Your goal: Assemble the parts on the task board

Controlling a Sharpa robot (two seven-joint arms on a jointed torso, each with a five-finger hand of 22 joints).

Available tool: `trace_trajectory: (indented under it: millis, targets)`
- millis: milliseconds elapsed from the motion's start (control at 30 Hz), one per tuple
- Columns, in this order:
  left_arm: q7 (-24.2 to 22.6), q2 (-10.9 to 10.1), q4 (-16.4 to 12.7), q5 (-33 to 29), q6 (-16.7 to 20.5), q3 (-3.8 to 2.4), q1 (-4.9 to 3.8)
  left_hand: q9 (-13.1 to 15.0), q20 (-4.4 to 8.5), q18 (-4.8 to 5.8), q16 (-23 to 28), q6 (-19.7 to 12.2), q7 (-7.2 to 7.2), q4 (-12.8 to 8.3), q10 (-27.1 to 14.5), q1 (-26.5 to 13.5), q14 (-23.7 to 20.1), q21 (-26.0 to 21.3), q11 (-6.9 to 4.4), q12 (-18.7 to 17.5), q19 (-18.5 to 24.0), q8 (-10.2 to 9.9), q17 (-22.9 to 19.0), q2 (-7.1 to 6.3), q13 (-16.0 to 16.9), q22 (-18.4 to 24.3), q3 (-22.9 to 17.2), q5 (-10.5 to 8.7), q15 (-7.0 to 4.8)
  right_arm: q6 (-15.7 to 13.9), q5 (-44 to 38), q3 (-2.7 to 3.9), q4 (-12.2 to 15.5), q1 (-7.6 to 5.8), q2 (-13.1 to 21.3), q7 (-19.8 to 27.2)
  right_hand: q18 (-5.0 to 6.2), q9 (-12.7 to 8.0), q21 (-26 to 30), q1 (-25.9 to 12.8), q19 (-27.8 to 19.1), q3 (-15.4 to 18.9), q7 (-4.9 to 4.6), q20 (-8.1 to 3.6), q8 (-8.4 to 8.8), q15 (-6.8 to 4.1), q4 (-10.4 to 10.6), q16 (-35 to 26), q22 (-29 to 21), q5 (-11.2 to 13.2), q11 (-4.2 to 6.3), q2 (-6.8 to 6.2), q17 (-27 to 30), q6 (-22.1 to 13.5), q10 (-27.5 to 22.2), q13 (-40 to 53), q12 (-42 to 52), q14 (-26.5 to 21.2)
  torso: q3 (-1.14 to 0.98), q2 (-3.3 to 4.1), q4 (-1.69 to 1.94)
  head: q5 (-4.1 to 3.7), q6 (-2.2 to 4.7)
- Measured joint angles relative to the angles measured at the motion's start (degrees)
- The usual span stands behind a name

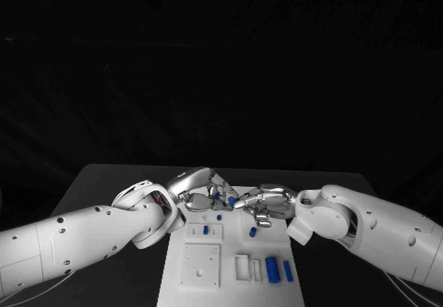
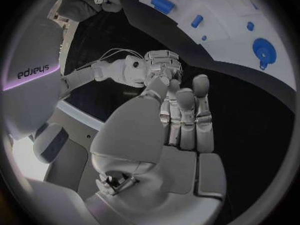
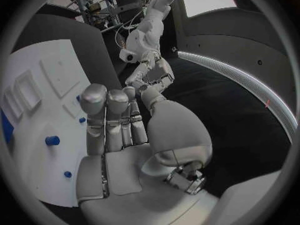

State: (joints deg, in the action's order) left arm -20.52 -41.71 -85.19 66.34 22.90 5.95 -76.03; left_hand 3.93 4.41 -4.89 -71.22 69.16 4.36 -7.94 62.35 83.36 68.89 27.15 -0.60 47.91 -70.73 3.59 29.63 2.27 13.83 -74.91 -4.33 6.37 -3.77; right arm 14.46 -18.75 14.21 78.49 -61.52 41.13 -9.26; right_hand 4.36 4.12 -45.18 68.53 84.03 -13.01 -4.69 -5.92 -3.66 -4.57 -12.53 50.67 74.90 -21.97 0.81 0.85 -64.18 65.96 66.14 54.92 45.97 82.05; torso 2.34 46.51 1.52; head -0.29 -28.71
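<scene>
Both hands (image 1: 231, 197) apparently pinching one part (image 1: 231, 201).

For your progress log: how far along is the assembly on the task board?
Done: some blue parts already stand upright in the task board. In hand: the left hand and right hand meet over the board's far end around a small blue piece. Left: two blue parts lie loose at the near end.

place: robotics lab, probably | bench: black table (image 1: 111, 182) before a black backdrop, white task board (image 1: 231, 268) laid out as a test fixture | background: metal racks with equipment and cables (image 3: 103, 0), too small to identify
</scene>
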Motion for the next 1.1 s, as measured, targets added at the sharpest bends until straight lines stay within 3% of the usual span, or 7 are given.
trace_trajectory:
  millis: [367,433,633,767,967,1100]
  targets:
    - [0.2,0.0,0.0,-0.1,0.0,-0.02,-0.02,0.0,0.0,0.0,0.0,0.1,0.12,0.0,0.0,0.0,0.0,0.0,0.0,0.0,0.0,-0.1,0.0,-0.01,0.0,0.0,0.0,-0.01,0.0,-0.6,0.4,-0.02,-0.1,0.02,-0.1,0.5,0.0,0.1,-0.7,0.8,0.0,-1.7,0.45,0.0,0.01,0.0,-0.2,0.2,0.0,1.8,0.22,0.89,-0.2,1.0,0.2,-0.1,0.1,0.0,0.03,-0.01,0.02,-0.1,-0.02]
    - [0.2,0.0,0.0,-0.1,0.0,-0.02,-0.02,0.0,0.0,0.0,0.0,0.2,0.01,0.0,0.0,0.0,0.0,0.0,0.0,0.0,0.0,-0.2,0.0,-0.01,0.0,0.0,0.0,-0.01,0.0,-0.7,0.4,-0.02,-0.1,0.03,-0.2,0.7,0.0,0.2,-0.7,1.2,0.0,-2.3,0.47,0.0,0.01,0.0,-0.4,0.2,0.0,3.1,0.22,1.31,-0.2,1.6,0.2,-0.2,0.1,0.0,0.03,-0.01,0.04,-0.1,-0.03]
    - [0.2,0.1,0.0,-0.1,0.0,-0.04,-0.04,0.0,0.0,0.0,0.2,0.3,-0.02,0.0,0.0,0.0,0.0,0.0,0.0,-0.2,0.0,0.0,0.1,-0.03,0.0,0.0,0.0,-0.04,0.0,-1.1,0.5,-0.04,-0.2,0.09,-0.2,1.0,0.0,0.9,-1.7,0.9,0.0,-9.0,0.77,0.0,0.34,0.0,-1.4,0.5,0.0,7.6,0.82,1.49,-0.5,3.5,1.1,-0.2,0.1,0.0,0.03,-0.01,0.04,-0.05,-0.04]
    - [0.2,0.1,0.0,-0.1,0.0,-0.05,-0.04,0.0,0.0,0.0,0.3,0.3,-0.02,0.0,0.0,0.0,0.0,0.0,0.0,-0.2,0.0,0.0,0.2,-0.03,0.0,0.0,0.0,0.23,0.0,-1.4,0.5,-0.04,-0.1,0.18,-0.2,1.2,0.0,1.8,-2.0,0.4,0.0,-11.4,0.88,0.0,0.19,-0.21,-1.3,0.5,0.0,7.8,0.83,0.96,-0.6,3.8,1.3,0.0,0.1,-0.2,0.05,-0.01,0.03,-0.05,-0.04]
    - [0.2,0.1,0.0,-0.1,0.0,-0.05,-0.05,0.0,0.0,0.0,0.5,0.3,-0.02,-0.1,0.0,0.0,0.0,0.0,0.0,-0.2,0.0,0.0,0.3,-0.01,0.0,0.0,0.1,0.23,0.0,-2.1,0.4,-0.05,0.2,0.38,-0.2,1.6,0.0,2.5,-2.4,0.2,0.0,-12.0,0.91,0.0,0.19,-0.37,-1.1,0.5,0.0,6.7,1.01,0.8,-0.8,3.8,1.7,0.4,0.1,0.0,0.04,-0.01,0.02,-0.15,-0.07]
    - [0.2,0.1,0.0,-0.2,0.1,-0.05,-0.05,0.0,0.0,0.0,0.5,-2.4,0.7,-0.3,0.2,0.0,0.0,0.0,0.24,-0.5,0.0,0.4,0.4,-0.02,0.0,0.0,-0.1,0.23,0.0,-2.9,0.4,-0.05,0.4,0.46,-0.1,2.0,0.0,2.5,-2.8,0.0,0.0,-12.3,0.87,0.0,0.19,-0.37,-1.4,0.5,0.0,6.7,0.99,0.57,-0.8,4.2,1.8,0.5,0.1,0.0,0.04,-0.01,0.04,-0.2,-0.13]
